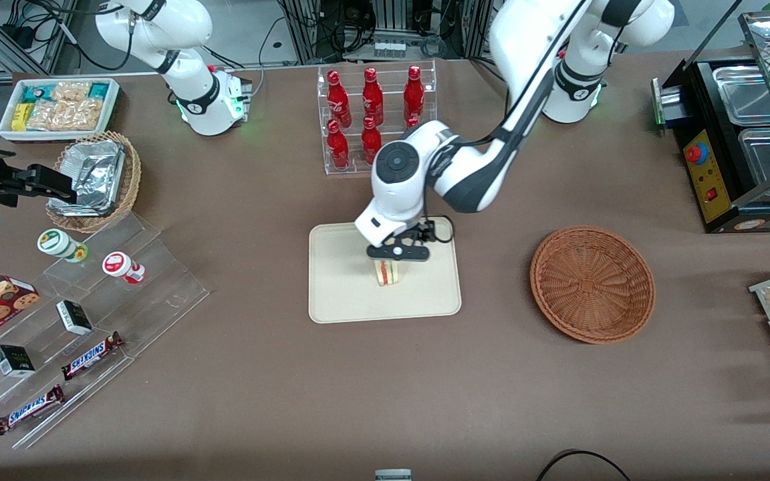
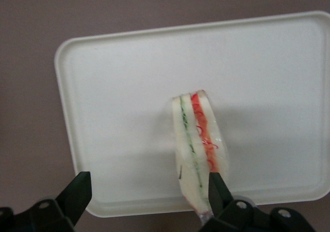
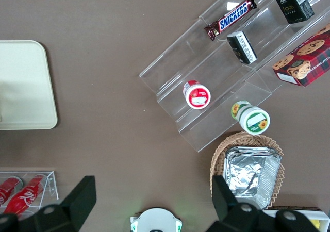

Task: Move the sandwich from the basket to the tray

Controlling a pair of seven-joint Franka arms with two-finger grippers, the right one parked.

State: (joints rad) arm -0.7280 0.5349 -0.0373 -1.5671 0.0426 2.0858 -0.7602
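Note:
The sandwich (image 1: 388, 272), a pale bread wedge with red and green filling, stands on its edge on the cream tray (image 1: 338, 294). My left gripper (image 1: 398, 252) hovers just above it. In the left wrist view the gripper (image 2: 148, 183) is open, with its fingers wide apart. The sandwich (image 2: 198, 149) rests on the tray (image 2: 118, 87) below the raised fingers, one of which overlaps it in that view; the other finger is well clear of it. The reddish-brown wicker basket (image 1: 592, 284) lies empty beside the tray, toward the working arm's end of the table.
A clear rack of red bottles (image 1: 375, 113) stands farther from the front camera than the tray. Clear stepped shelves with snack bars and cups (image 1: 91, 314), a tan basket with foil trays (image 1: 94, 177) and a white snack bin (image 1: 57, 107) lie toward the parked arm's end. A black warmer (image 1: 739, 133) stands at the working arm's end.

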